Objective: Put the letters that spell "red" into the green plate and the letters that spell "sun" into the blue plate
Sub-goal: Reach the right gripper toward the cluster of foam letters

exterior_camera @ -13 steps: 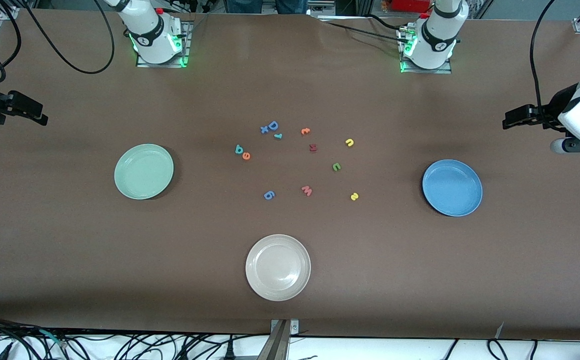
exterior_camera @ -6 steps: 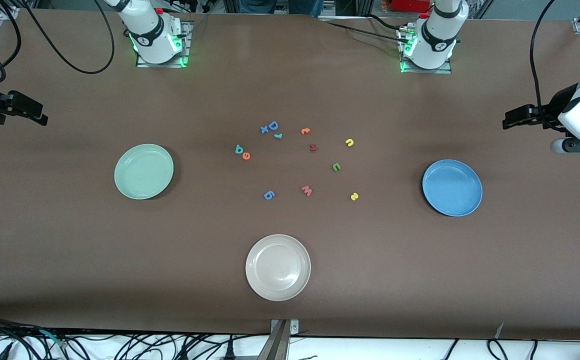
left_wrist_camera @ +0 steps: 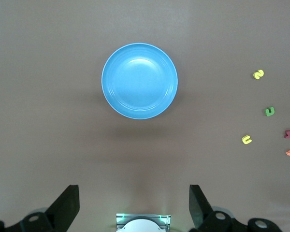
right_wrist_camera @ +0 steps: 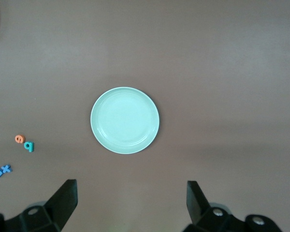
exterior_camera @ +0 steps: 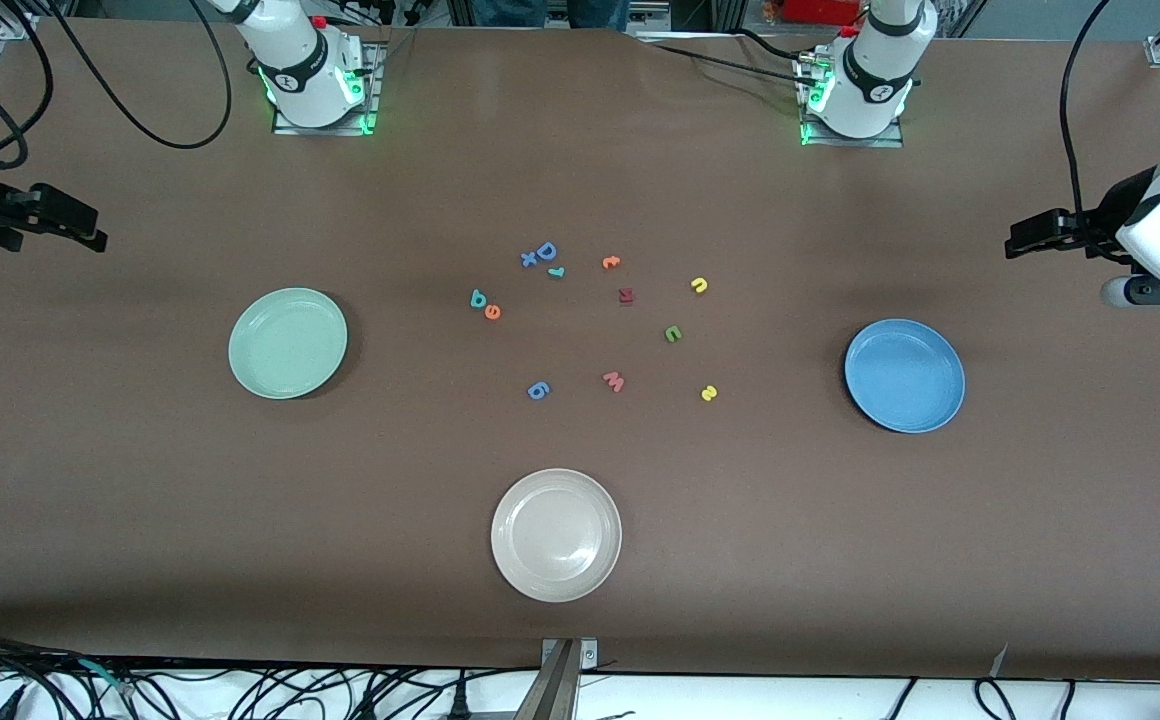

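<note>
Covering the whole scene, the brown table [exterior_camera: 840, 560] carries three plates and a loose ring of foam letters at its middle. Taking that ring as a clock seen from the front camera, the cream-white plate [exterior_camera: 556, 535] sits out at 6 o'clock, the green plate [exterior_camera: 288, 343] at 9 o'clock toward the right arm's end, and the blue plate [exterior_camera: 905, 376] at 3 o'clock toward the left arm's end. All three plates hold nothing.

Up in the air, the right gripper [exterior_camera: 90, 238] hangs over the table's edge at the right arm's end with its fingers [right_wrist_camera: 63, 200] spread wide and nothing between them. At the other end the left gripper [exterior_camera: 1015, 243] hangs over bare table, fingers [left_wrist_camera: 67, 205] likewise spread apart.

Within the ring, the blue capital "D" [exterior_camera: 546, 251] lies at 11 o'clock with the teal "r" [exterior_camera: 556, 272] just beside it. The teal "b" [exterior_camera: 478, 298] and orange "e" [exterior_camera: 492, 312] sit almost touching at 9 o'clock. One yellow "n" [exterior_camera: 699, 286] lies at 2 o'clock, the green "u" [exterior_camera: 673, 334] at 3 o'clock, the yellow "s" [exterior_camera: 708, 393] at 4 o'clock, and the pink "w" [exterior_camera: 614, 381] at 6 o'clock.
</note>
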Motion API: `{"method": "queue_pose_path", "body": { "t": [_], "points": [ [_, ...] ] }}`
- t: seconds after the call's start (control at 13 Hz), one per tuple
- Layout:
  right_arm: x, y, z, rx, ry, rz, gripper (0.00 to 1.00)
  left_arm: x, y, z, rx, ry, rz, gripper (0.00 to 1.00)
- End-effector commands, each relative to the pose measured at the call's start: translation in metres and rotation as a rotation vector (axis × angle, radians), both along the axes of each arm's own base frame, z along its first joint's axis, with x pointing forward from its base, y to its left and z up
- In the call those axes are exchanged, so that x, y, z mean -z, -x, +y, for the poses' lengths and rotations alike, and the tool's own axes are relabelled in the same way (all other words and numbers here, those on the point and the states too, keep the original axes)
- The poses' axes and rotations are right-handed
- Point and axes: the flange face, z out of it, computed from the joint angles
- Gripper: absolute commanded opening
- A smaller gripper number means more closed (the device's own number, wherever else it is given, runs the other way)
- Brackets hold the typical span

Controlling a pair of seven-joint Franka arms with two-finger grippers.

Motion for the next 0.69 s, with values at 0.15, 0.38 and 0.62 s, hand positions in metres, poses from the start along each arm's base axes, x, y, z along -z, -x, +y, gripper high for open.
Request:
{"method": "queue_pose_path", "body": {
  "t": [0.15,0.38,0.62],
  "points": [
    [0.048,-0.036,0.044,-0.074,-0.059,0.033,1.0,-0.004,0.0,0.002,0.028,-0.029,-0.011,1.0],
    [0.084,-0.051,0.079,-0.111,-0.058,0.08,1.0,-0.004,0.0,0.002,0.028,-0.029,-0.013,1.0],
    [0.119,-0.045,0.138,-0.065,-0.034,0.11,1.0,-0.003,0.0,0.002,0.028,-0.029,-0.011,1.0]
  ]
}}
